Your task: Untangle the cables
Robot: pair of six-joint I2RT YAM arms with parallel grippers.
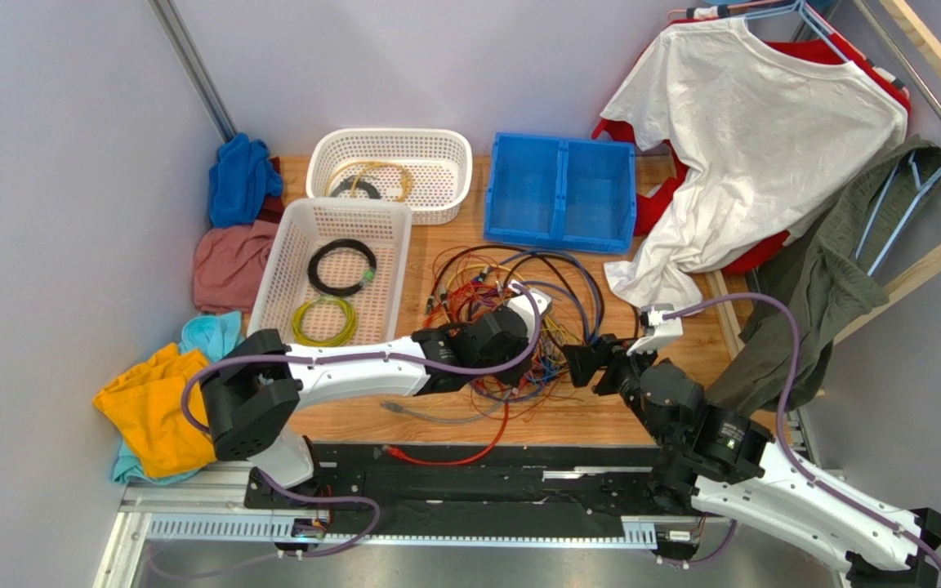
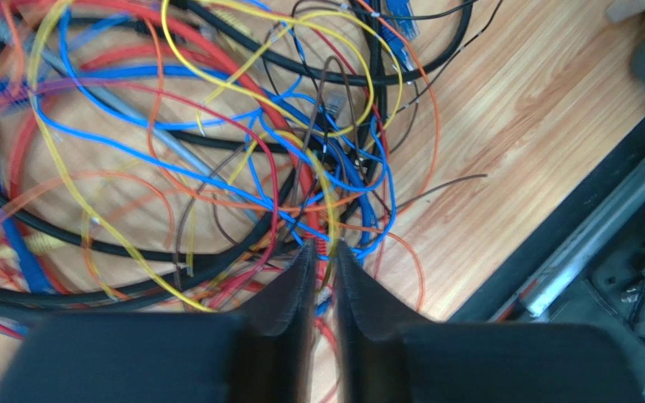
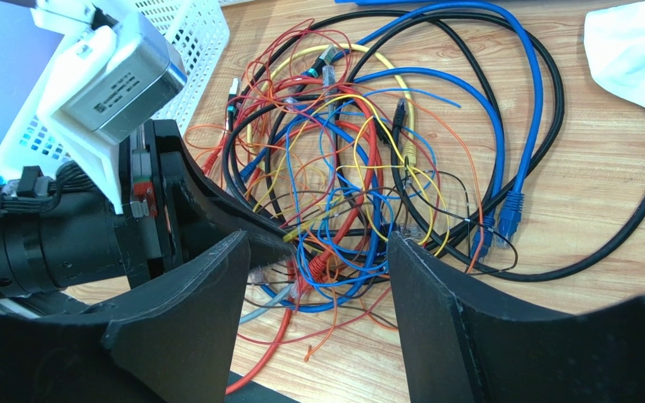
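Note:
The cables (image 1: pixel 525 300) lie in a tangle of red, orange, yellow, blue and black wires on the wooden table, between the two grippers. My left gripper (image 1: pixel 534 352) reaches into the tangle's near side. In the left wrist view its jaws (image 2: pixel 324 248) are almost together, pinching thin yellow and red wires of the cables (image 2: pixel 284 143). My right gripper (image 1: pixel 586 365) is open and empty just right of the tangle. In the right wrist view (image 3: pixel 317 252) its fingers frame the tangle's near edge (image 3: pixel 368 151) and a red plug (image 3: pixel 317 264). The left fingers (image 3: pixel 216 206) show there too.
A white basket (image 1: pixel 347 206) holds a black coil (image 1: pixel 341 266) and a yellow-green coil (image 1: pixel 323 320). A second white basket (image 1: pixel 390 135) and a blue bin (image 1: pixel 558 184) stand behind. A white T-shirt (image 1: pixel 746 135) hangs at right. Cloths (image 1: pixel 156 404) lie at left. A black rail (image 1: pixel 476 472) runs along the front.

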